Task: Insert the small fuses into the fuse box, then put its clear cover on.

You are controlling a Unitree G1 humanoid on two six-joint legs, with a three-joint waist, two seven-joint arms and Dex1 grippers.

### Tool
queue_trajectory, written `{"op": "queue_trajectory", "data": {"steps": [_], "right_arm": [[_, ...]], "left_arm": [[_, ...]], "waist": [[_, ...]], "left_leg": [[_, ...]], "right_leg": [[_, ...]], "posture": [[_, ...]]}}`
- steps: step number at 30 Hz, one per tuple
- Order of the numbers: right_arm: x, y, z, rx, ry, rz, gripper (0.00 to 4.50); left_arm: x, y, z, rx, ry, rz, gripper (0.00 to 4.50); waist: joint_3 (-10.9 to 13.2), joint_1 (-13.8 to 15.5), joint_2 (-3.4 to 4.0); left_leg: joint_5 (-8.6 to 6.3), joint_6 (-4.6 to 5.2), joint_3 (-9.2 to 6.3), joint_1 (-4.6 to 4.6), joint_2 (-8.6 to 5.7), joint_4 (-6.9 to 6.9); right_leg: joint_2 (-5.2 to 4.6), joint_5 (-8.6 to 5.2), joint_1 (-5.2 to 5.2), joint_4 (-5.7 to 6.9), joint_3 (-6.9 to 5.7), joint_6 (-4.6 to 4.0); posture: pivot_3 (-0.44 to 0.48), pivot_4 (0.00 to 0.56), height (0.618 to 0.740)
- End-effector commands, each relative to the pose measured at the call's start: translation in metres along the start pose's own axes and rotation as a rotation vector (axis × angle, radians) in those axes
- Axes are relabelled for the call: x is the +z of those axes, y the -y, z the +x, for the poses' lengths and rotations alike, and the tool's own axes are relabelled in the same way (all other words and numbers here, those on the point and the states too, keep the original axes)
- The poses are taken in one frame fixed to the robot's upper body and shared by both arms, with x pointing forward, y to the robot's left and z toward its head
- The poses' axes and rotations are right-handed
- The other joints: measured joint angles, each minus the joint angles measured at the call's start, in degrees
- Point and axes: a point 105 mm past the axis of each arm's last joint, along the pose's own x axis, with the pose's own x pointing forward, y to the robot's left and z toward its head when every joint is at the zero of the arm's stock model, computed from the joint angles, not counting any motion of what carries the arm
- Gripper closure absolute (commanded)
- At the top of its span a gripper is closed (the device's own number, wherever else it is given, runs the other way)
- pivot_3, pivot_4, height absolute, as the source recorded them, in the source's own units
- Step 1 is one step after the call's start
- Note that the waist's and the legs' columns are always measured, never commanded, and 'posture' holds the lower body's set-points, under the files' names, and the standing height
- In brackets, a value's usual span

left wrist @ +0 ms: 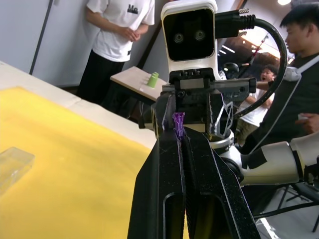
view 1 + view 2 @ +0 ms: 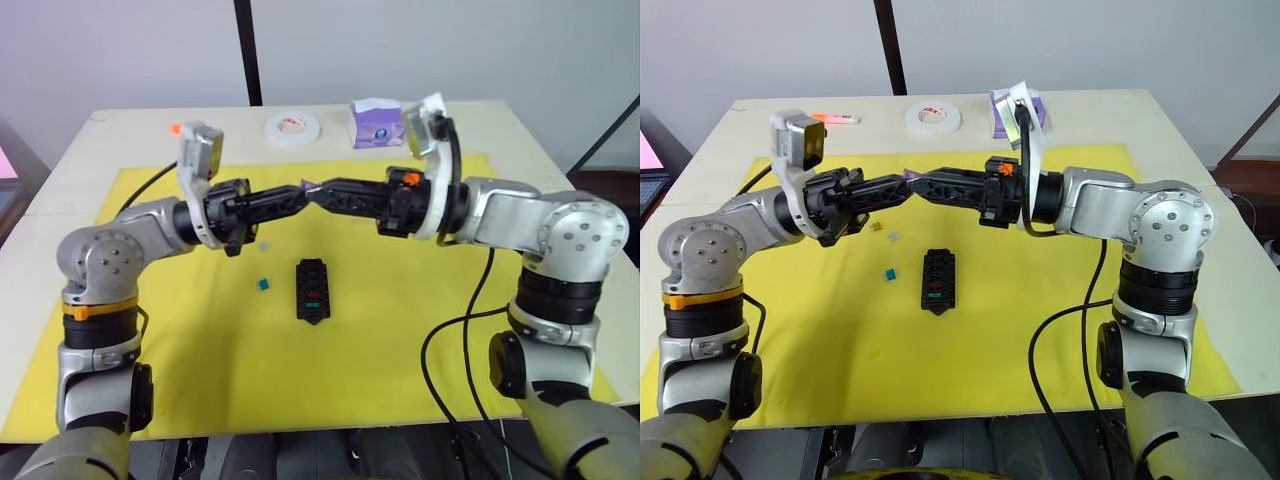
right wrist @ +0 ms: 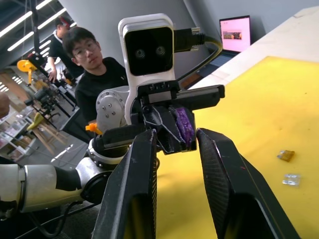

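My left gripper (image 2: 298, 193) and right gripper (image 2: 314, 190) meet tip to tip in the air above the yellow mat (image 2: 400, 340). The left gripper (image 1: 179, 137) is shut on a small purple fuse (image 1: 178, 123), which sticks out of its tip. Around that tip the right gripper (image 3: 177, 137) stands open, one finger on each side of the purple fuse (image 3: 184, 124). The black fuse box (image 2: 312, 290) lies on the mat below, with a red and a green fuse in its slots. Loose on the mat are a teal fuse (image 2: 263, 284), a grey fuse (image 2: 893, 237) and an amber fuse (image 2: 876, 226). The clear cover (image 1: 12, 164) lies flat on the mat.
A white tape roll (image 2: 292, 127) and a purple-and-white packet (image 2: 375, 122) stand at the table's far edge, and an orange marker (image 2: 835, 118) lies at the back left. A black cable (image 2: 450, 340) hangs over the mat's right side. People stand beyond the table in both wrist views.
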Motion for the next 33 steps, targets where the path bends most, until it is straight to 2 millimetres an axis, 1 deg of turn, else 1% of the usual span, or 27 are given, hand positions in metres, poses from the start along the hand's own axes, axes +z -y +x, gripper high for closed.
{"op": "queue_trajectory", "data": {"steps": [1,2,15,17,18,19,20,30,33], "right_arm": [[0.0080,-0.0100,-0.0007,0.031,0.030,-0.041,4.03],[0.0080,-0.0099,-0.0006,0.031,0.030,-0.041,4.13],[0.0072,-0.0120,-0.0011,0.041,0.040,-0.042,4.13],[0.0072,-0.0127,-0.0015,0.046,0.043,-0.042,3.41],[0.0074,-0.0123,-0.0015,0.044,0.046,-0.040,3.21],[0.0087,-0.0107,-0.0019,0.038,0.055,-0.033,2.80],[0.0100,-0.0095,-0.0021,0.034,0.061,-0.029,2.51],[0.0110,-0.0086,-0.0007,0.029,0.071,-0.023,2.51],[0.0087,-0.0084,0.0006,0.024,0.061,-0.026,3.16]], "left_arm": [[0.0055,0.0053,0.0003,-0.014,0.003,0.038,4.50],[0.0053,0.0053,0.0004,-0.015,0.002,0.039,4.50],[0.0058,0.0046,-0.0009,-0.009,0.001,0.042,4.50],[0.0060,0.0045,-0.0010,-0.008,0.003,0.042,4.50],[0.0060,0.0045,-0.0011,-0.007,0.003,0.042,4.50],[0.0062,0.0044,-0.0011,-0.007,0.003,0.042,4.50],[0.0065,0.0042,-0.0013,-0.006,0.003,0.042,4.50],[0.0068,0.0036,-0.0012,-0.005,0.002,0.042,4.50],[0.0072,0.0043,-0.0008,-0.007,0.003,0.043,4.50]], "waist": [[0.00,0.01,0.00],[0.00,0.01,0.00],[0.00,0.00,0.00],[0.00,0.01,0.00],[0.00,0.00,0.00],[0.00,0.00,0.00],[0.00,0.00,0.00],[0.00,0.01,0.00],[0.00,0.00,0.00]], "left_leg": [[0.00,0.00,0.00,0.00,0.00,-0.01],[0.00,0.00,0.00,0.00,0.00,-0.02],[0.00,0.00,0.00,0.00,0.00,-0.04],[0.00,0.00,0.00,0.00,0.00,-0.05],[0.00,0.00,0.00,0.00,0.00,-0.06],[0.00,0.00,0.00,0.00,0.00,-0.06],[0.00,0.00,0.01,0.00,0.00,-0.07],[0.00,0.00,0.00,-0.01,0.00,-0.12],[0.00,0.00,0.01,-0.01,0.00,-0.12]], "right_leg": [[0.00,0.00,0.00,-0.01,0.00,0.00],[0.00,0.00,0.00,-0.01,0.00,0.00],[0.00,-0.01,-0.01,-0.04,0.00,-0.02],[0.00,-0.02,-0.02,-0.05,0.00,-0.02],[0.00,-0.01,-0.02,-0.05,0.00,-0.02],[0.00,-0.02,-0.02,-0.06,0.00,-0.02],[0.00,-0.01,-0.02,-0.07,0.01,-0.02],[0.00,-0.02,-0.03,-0.11,0.01,-0.02],[0.00,-0.02,-0.03,-0.12,0.01,-0.02]], "posture": [[0.000,0.150,0.740],[0.000,0.150,0.740],[0.000,0.150,0.740],[0.000,0.150,0.740],[0.000,0.150,0.740],[0.000,0.150,0.740],[0.000,0.150,0.740],[0.000,0.150,0.740],[0.000,0.150,0.740]]}}
